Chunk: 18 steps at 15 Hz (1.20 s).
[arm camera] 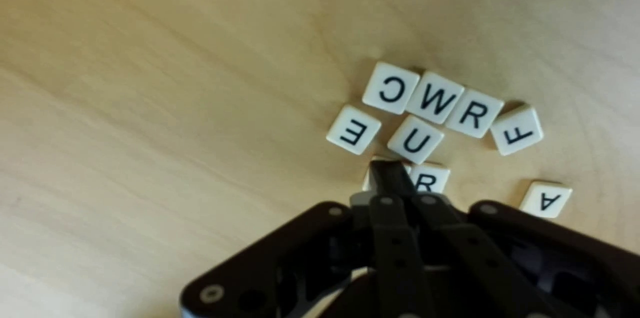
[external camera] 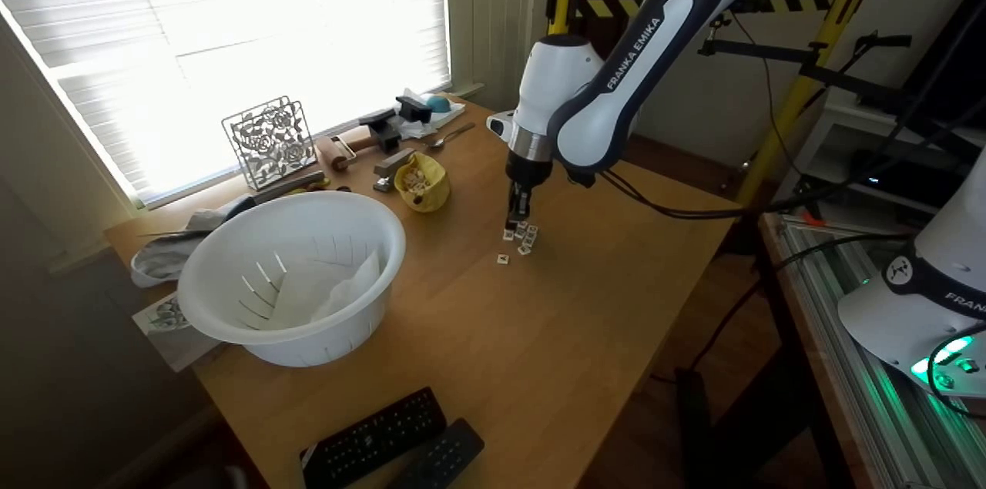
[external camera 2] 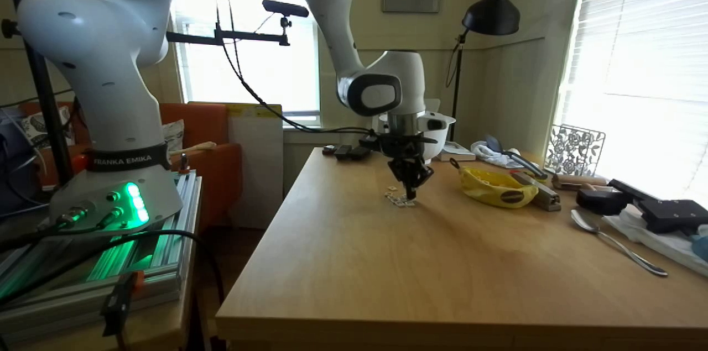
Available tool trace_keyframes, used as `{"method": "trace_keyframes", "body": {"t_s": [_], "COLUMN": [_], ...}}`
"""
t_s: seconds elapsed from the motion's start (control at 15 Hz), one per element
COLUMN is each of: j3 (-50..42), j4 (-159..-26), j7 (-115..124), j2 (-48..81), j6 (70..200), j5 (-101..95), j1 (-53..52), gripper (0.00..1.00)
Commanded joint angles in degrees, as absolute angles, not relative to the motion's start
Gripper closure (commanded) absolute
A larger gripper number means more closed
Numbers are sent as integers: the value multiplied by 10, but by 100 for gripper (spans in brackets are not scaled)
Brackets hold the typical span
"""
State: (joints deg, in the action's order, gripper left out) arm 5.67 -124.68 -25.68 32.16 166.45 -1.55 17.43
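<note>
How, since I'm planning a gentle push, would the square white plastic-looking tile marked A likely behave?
The square white A tile is probably stiff and light, being small with crisp edges. Lying flat on the tan wooden table, it would likely slide rather than roll or tip. It also looks smooth, so may be slippery.

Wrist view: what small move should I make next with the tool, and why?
I'd probably raise the tool slightly: its jaws are shut and hide most of a letter tile beside the lower R tile, so that letter can't be read and contact is hard to judge.
</note>
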Motion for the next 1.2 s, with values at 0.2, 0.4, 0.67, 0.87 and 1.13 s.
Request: {"method": "trace_keyframes", "body": {"t_s": [0.2, 0.4, 0.67, 0.87, 1.13], "j3": [44, 53, 70, 71, 75], "j4": [-1230, -1232, -1240, -1243, -1249], "j7": [-321, -374, -472, -536, -615], "j2": [334, 335, 332, 329, 324], "j6": [1643, 1640, 1634, 1629, 1619], "j5": [-98, -121, -123, -120, -112], "j1": [160, 169, 187, 191, 199], "gripper": [100, 100, 100, 100, 100]}}
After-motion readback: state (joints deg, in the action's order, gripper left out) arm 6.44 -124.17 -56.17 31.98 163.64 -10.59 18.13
